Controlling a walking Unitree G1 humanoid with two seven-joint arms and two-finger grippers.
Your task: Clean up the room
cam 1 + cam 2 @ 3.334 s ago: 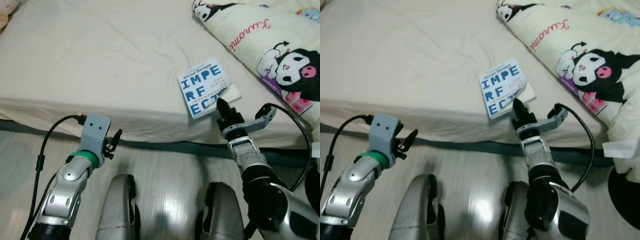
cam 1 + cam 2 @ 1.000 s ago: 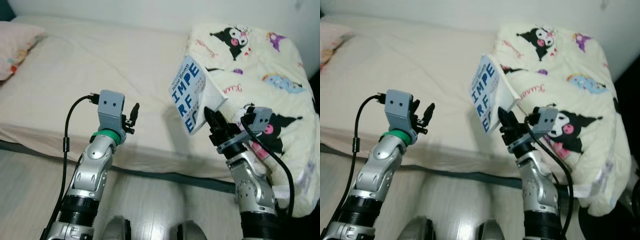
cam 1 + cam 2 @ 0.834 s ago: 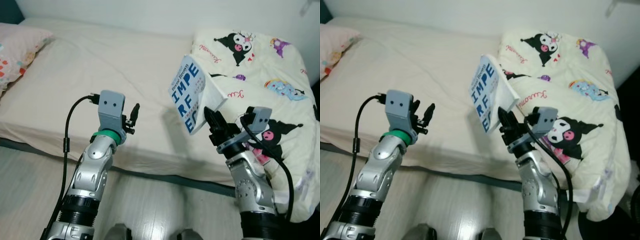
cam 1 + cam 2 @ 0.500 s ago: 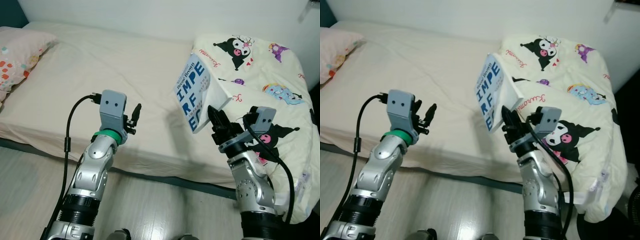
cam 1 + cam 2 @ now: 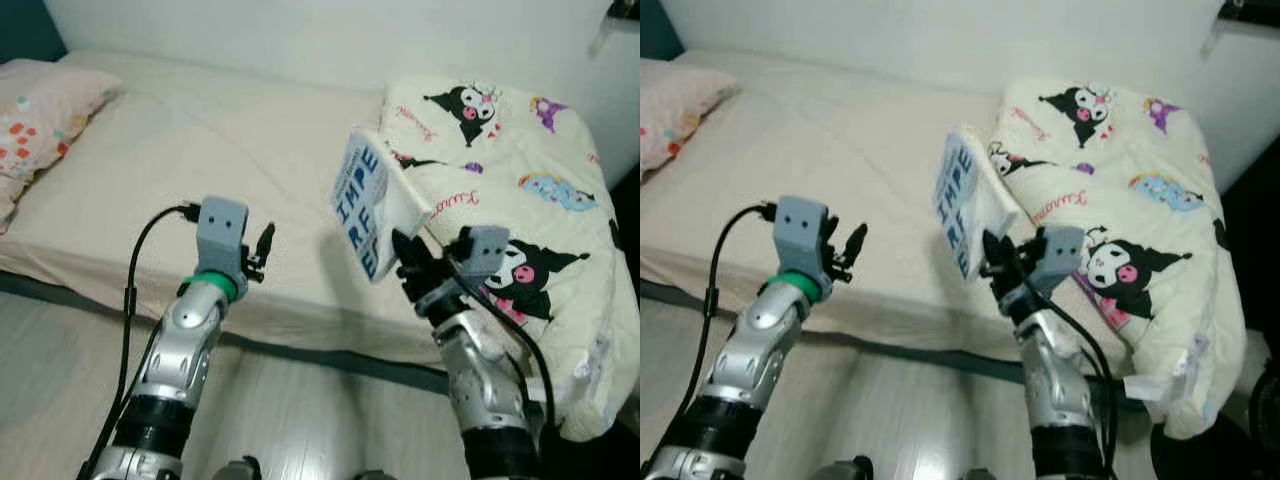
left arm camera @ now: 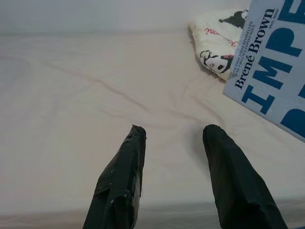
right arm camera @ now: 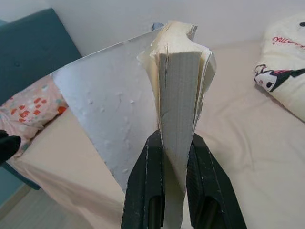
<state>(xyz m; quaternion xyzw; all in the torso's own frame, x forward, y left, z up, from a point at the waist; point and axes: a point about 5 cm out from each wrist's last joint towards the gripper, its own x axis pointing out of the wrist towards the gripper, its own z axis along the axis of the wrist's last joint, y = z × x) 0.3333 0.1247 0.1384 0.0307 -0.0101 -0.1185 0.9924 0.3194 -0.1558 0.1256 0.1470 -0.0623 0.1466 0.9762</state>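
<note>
A white paperback book (image 5: 362, 206) with big blue letters is held upright in the air over the bed's near edge. My right gripper (image 5: 407, 257) is shut on its lower edge; in the right wrist view the two fingers (image 7: 148, 183) squeeze the page block (image 7: 178, 95) from both sides. My left gripper (image 5: 262, 243) is raised to the left of the book, above the bed edge, open and empty. Its two fingers (image 6: 123, 177) stand apart over the bare sheet, and the book's cover (image 6: 272, 71) shows off to one side.
The bed (image 5: 200, 150) with a cream sheet spans the view. A folded cartoon-print quilt (image 5: 510, 180) lies on its right end. A pink patterned pillow (image 5: 40, 105) rests at the far left. Grey floor (image 5: 60, 340) runs along the bed's near side.
The camera has shifted, showing more of the room. My right gripper has turned the book so its cover faces more to the left. The left gripper has risen.
</note>
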